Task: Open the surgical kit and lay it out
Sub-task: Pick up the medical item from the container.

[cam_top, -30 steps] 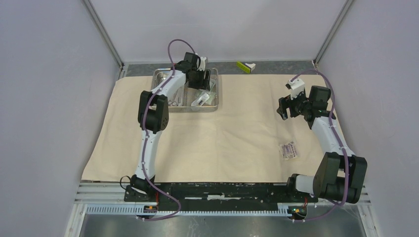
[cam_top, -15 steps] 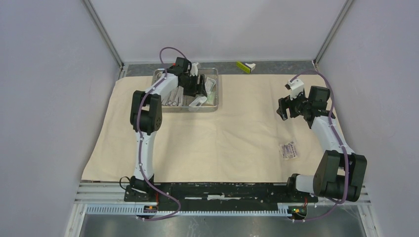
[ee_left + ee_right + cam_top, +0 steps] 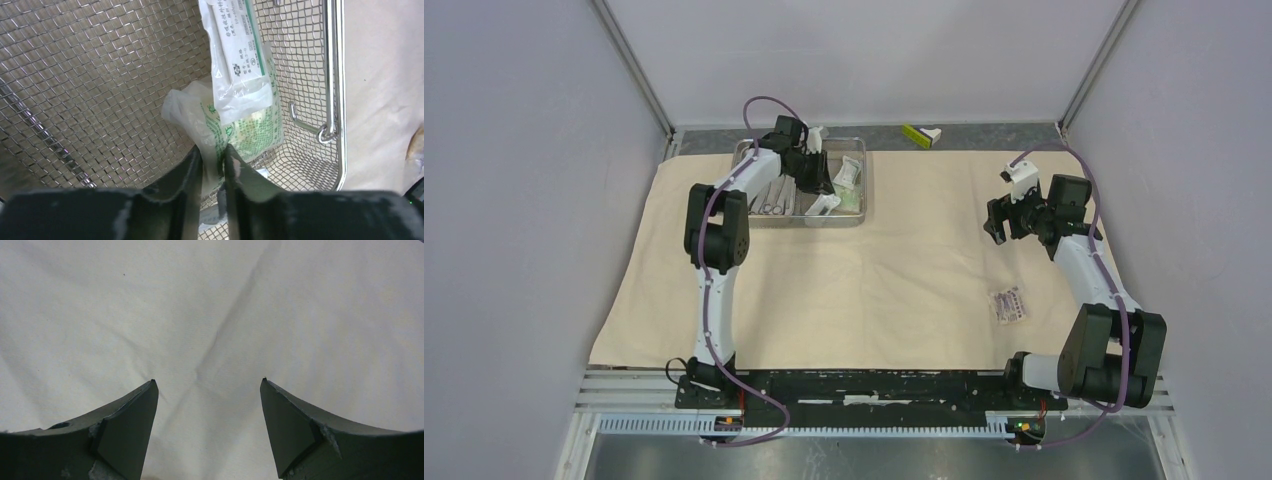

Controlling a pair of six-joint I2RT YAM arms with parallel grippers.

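Note:
The beige cloth wrap (image 3: 874, 280) lies spread flat on the table. At its far left stands the steel tray (image 3: 804, 222), with a mesh inner tray (image 3: 100, 75) inside. My left gripper (image 3: 812, 170) reaches down into it, shut on one edge of a green-printed packet (image 3: 250, 125); its jaws pinch the film (image 3: 212, 156). A white packet (image 3: 237, 50) lies partly on top of the green one. Thin metal instruments (image 3: 774, 205) lie in the tray's left half. Another sealed packet (image 3: 1008, 304) lies on the cloth at the right. My right gripper (image 3: 999, 220) hovers open over bare cloth (image 3: 207, 382).
A small yellow-green and white object (image 3: 921, 134) lies beyond the cloth's far edge. The inner tray's wire handle (image 3: 327, 130) stands just right of the held packet. Grey walls close in the left, right and far sides.
My left gripper has shifted slightly inside the tray and closed on the green packet. The right arm has hardly moved.

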